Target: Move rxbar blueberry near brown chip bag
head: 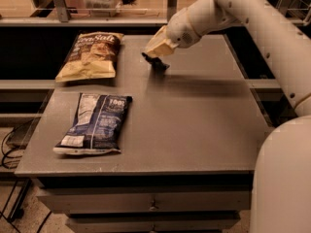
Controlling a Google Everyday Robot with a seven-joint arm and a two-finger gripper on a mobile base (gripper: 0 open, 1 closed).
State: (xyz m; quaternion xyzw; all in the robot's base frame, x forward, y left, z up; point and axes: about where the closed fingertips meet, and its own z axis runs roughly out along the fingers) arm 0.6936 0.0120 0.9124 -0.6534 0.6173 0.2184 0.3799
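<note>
The brown chip bag [91, 55] lies flat at the table's far left, dark brown on top and tan-yellow below. My gripper [154, 61] hangs from the cream wrist just above the far middle of the table, to the right of that bag and about a bag's width from it. It is shut on a small dark flat thing, the rxbar blueberry [159, 66], which is held low over the tabletop. The wrist hides most of the bar.
A large dark blue chip bag [96, 123] with white print lies at the front left. The grey table [194, 125] ends in a front edge above drawers. My white arm [272, 38] crosses the far right. A shelf rail runs behind the table.
</note>
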